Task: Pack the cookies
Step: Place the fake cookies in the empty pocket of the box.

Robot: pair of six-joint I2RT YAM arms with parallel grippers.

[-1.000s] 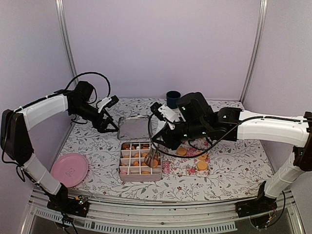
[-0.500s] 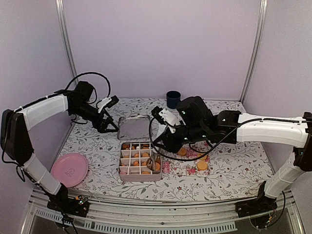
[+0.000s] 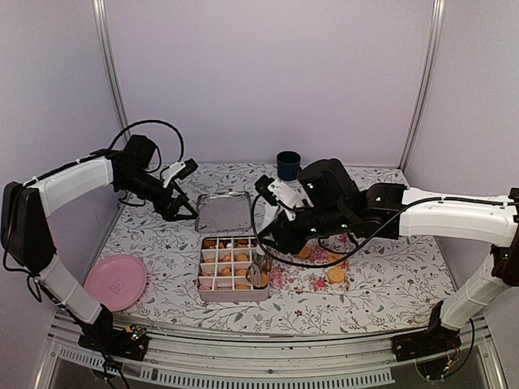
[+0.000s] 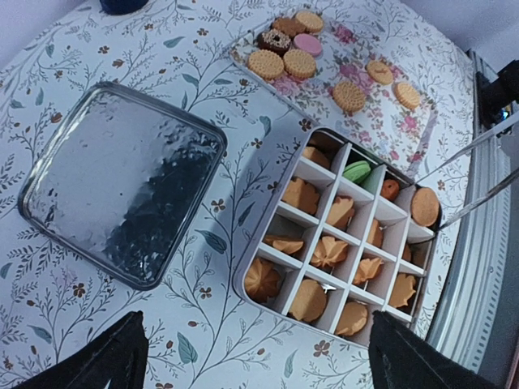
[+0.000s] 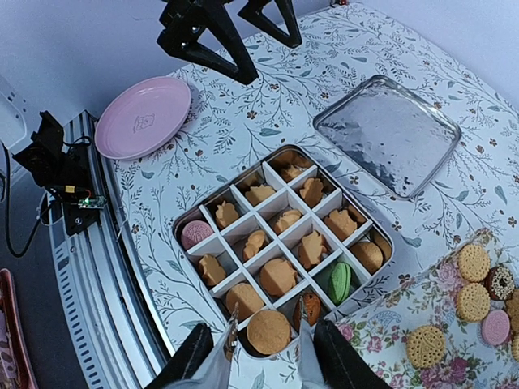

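Floral-print surface (image 5: 243, 113): right hand (image 5: 267, 324) part-open, straddling round tan cookie (image 5: 268, 331) lying directly beneath in corner cell of white-gridded metal box (image 5: 229, 183); likely placement, not a grip. Left hand (image 4: 258, 340) wide, empty, hanging beyond box, probably leaving room.

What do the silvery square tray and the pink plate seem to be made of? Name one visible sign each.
Silvery square tray: likely metal, polished; it shows wavy mirror-like reflections. Pink plate: probably plastic or glazed ceramic, smooth, even colour with a soft sheen.
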